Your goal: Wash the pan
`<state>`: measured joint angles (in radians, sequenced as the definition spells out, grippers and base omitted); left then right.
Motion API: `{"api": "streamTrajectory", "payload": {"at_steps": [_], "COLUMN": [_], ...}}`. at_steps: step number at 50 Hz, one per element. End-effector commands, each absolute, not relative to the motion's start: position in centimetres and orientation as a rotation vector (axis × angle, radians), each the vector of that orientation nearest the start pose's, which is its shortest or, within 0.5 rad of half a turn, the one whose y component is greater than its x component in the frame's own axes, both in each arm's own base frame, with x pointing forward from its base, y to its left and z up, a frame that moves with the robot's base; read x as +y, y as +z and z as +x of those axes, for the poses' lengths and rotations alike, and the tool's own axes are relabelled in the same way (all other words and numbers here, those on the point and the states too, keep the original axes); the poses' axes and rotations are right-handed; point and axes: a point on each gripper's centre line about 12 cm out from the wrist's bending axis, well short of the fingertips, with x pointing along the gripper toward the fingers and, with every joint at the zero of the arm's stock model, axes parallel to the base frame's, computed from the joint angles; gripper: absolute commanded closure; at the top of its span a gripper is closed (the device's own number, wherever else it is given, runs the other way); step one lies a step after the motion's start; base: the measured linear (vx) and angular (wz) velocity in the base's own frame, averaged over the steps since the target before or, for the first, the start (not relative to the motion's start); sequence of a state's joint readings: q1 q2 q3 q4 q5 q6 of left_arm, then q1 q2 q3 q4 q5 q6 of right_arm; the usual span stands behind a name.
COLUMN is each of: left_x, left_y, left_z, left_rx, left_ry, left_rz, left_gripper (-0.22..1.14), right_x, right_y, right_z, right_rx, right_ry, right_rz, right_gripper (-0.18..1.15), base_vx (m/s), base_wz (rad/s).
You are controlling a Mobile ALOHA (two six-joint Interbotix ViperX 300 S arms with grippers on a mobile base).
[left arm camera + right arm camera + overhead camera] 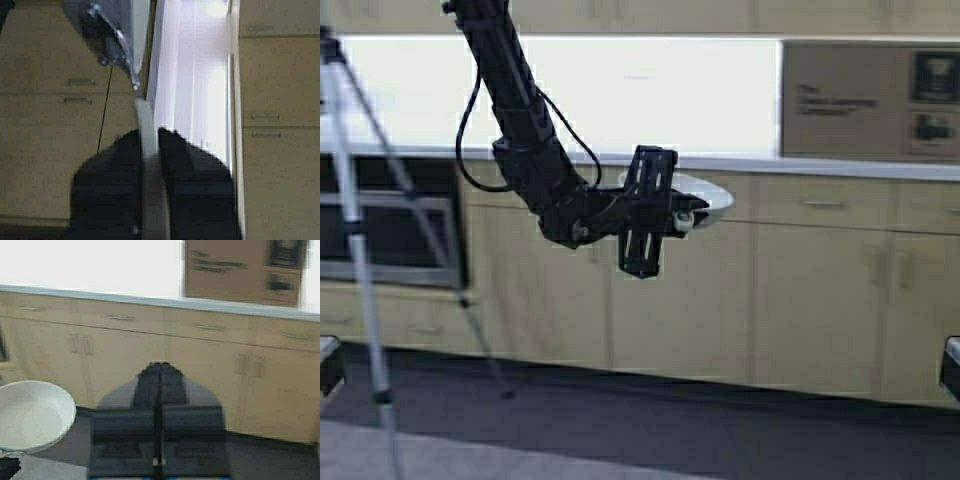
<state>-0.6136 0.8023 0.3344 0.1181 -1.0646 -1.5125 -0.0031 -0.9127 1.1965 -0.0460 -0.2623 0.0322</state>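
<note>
The left pincer (150, 150) is clamped on the pan's (107, 25) white handle. The pan hangs in the air, grey underside showing. Behind it stand wooden cabinets (280, 100).

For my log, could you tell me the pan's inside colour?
Cream-white; the pan shows best in the right wrist view.

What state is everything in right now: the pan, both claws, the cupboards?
pan: held in the air by its handle, in front of the cabinets.
left gripper: shut on the pan's handle.
right gripper: shut, holding nothing.
cabinet doors: closed.
drawers: closed.
tripod: standing at the left.
</note>
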Motion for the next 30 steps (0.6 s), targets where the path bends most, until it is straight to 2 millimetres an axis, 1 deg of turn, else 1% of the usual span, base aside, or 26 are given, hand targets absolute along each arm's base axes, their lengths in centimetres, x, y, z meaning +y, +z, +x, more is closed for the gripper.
{"api": "streamTrajectory", "payload": {"at_steps": [1,14,20,30], "left_x": [-30.1,-30.2,-30.2,-30.0], "left_y": [5.1,4.9,5.7,7.0], "left_z": [41.0,40.9,40.9,40.8], "left_rx": [0.498,0.504,0.493,0.473], "left_ry": [-0.601,-0.604,-0.618,-0.633], "left_rz": [-1.377,-1.372,-1.374,-1.380], "left_gripper": [0.89,0.89,0.89,0.89], "right_x": [0.1,0.1,0.1,0.1], "right_y": [27.7,27.7,27.6,27.8], "right_z": [20.7,20.7,20.9,20.9], "right_rx": [0.006,0.007,0.011,0.007], "right_ry": [0.009,0.009,0.009,0.011], "right_rz": [-0.009,0.017,0.016,0.017], "right_gripper": [0.91,0.91,0.91,0.91], "base_vx": [0.14,0.15,0.15,0.17], "base_wz": [0.81,0.78,0.69,0.56]}}
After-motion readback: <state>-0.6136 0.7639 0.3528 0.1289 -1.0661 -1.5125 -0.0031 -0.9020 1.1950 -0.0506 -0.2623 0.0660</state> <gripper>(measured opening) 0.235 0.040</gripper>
